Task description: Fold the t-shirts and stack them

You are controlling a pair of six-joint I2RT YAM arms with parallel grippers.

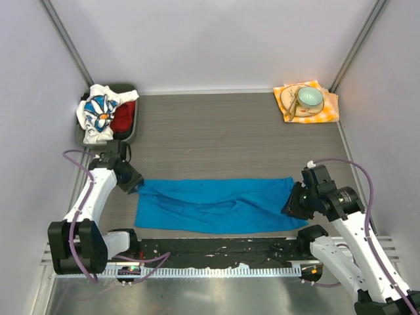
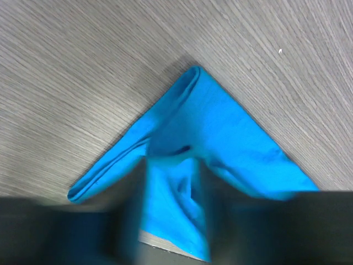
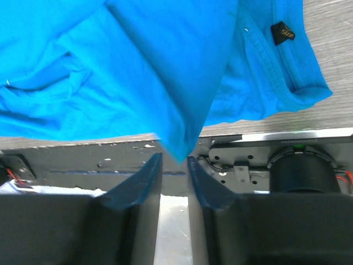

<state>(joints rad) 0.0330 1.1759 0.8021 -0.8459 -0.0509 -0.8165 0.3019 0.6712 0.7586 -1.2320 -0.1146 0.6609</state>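
Observation:
A bright blue t-shirt [image 1: 216, 205] lies folded into a long band across the table's near half. My left gripper [image 1: 134, 186] is at its left end. In the left wrist view the dark blurred fingers [image 2: 129, 210] stand a little apart with a loose fold of the blue t-shirt [image 2: 220, 127] between them, so the left gripper [image 2: 172, 165] looks open. My right gripper [image 1: 292, 203] is at the band's right end. It is open by a narrow gap [image 3: 175, 160], with a corner of the blue t-shirt [image 3: 138, 66] hanging just at its tips. A daisy-print t-shirt [image 1: 98, 115] and a red t-shirt [image 1: 123, 118] sit in the bin.
A dark bin [image 1: 131, 88] stands at the back left corner. At the back right, a green bowl [image 1: 310, 98] rests on an orange checked napkin [image 1: 328, 111]. A black strip [image 1: 216, 249] runs along the near edge between the arm bases. Walls close three sides.

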